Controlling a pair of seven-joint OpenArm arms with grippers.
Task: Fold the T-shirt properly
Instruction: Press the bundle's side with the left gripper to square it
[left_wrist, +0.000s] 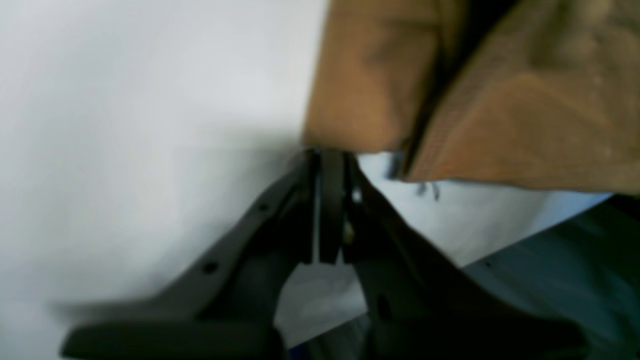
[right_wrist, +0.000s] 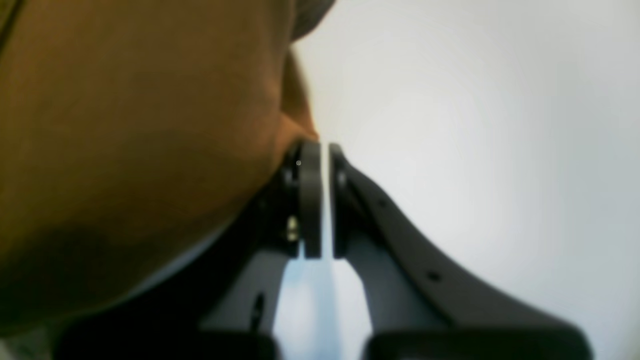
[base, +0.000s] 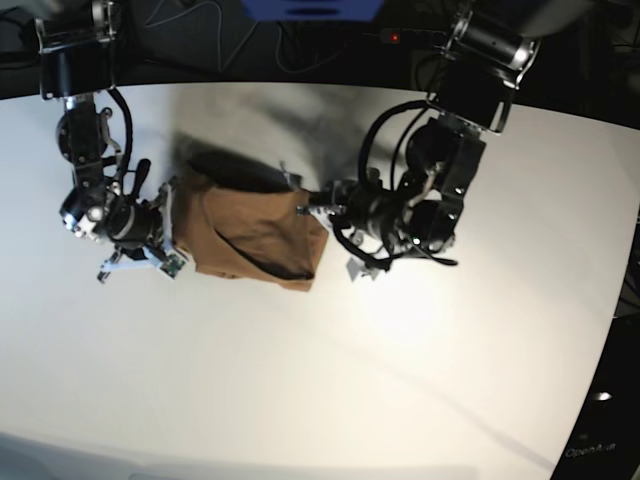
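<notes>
**Colours on the worktop**

The T-shirt (base: 255, 235) at centre-left of the base view is plain tan-brown, unpatterned, with darker brown in its folds. The worktop (base: 330, 390) is plain white, shadowed grey above the shirt. Both pincers, left (left_wrist: 331, 155) and right (right_wrist: 320, 147), are matt black. A blue shape (base: 310, 8) sits at top centre.

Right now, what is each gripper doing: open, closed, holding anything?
Left gripper: closed, pinching an edge of the T-shirt.
Right gripper: closed, pinching the T-shirt's opposite edge.
</notes>
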